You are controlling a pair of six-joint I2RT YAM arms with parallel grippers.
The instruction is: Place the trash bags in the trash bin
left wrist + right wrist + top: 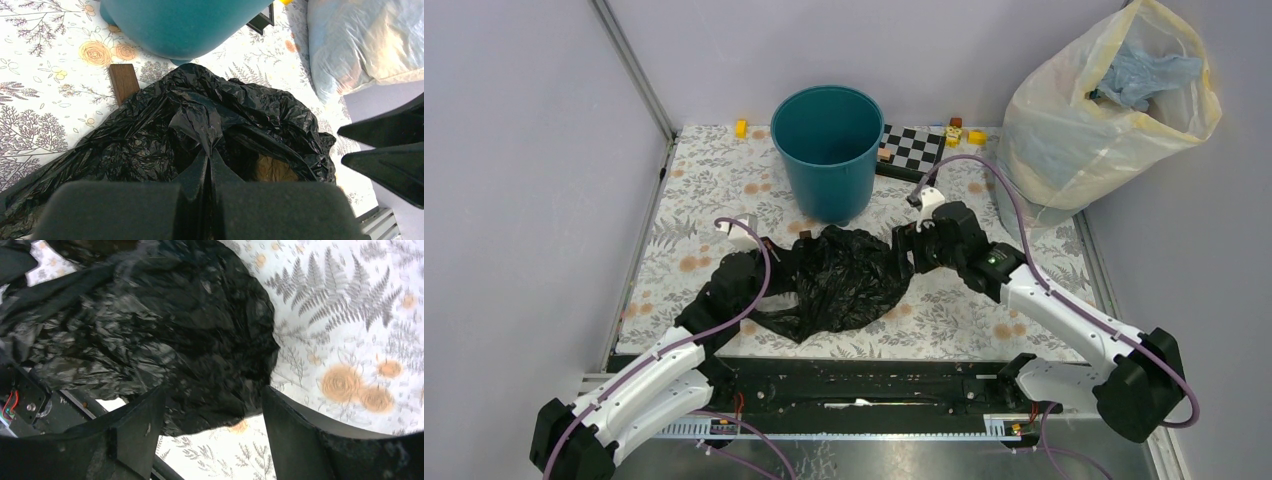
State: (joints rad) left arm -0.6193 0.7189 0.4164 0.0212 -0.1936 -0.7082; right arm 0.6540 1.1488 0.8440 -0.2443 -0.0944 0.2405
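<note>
Wooden block (123, 81), near end beneath the trash bags (150, 135)

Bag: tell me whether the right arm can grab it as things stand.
Probably yes. The right gripper is open right at the bag, whose edge lies between its jaws with nothing in the way. The left gripper is shut on the bag's other side.

both arms (654, 370) reach forward and lean inward. left gripper (207, 162) has its fingers pressed together on a fold of trash bag (150, 130); right gripper (212, 410) hangs low, fingers spread wide.
</note>
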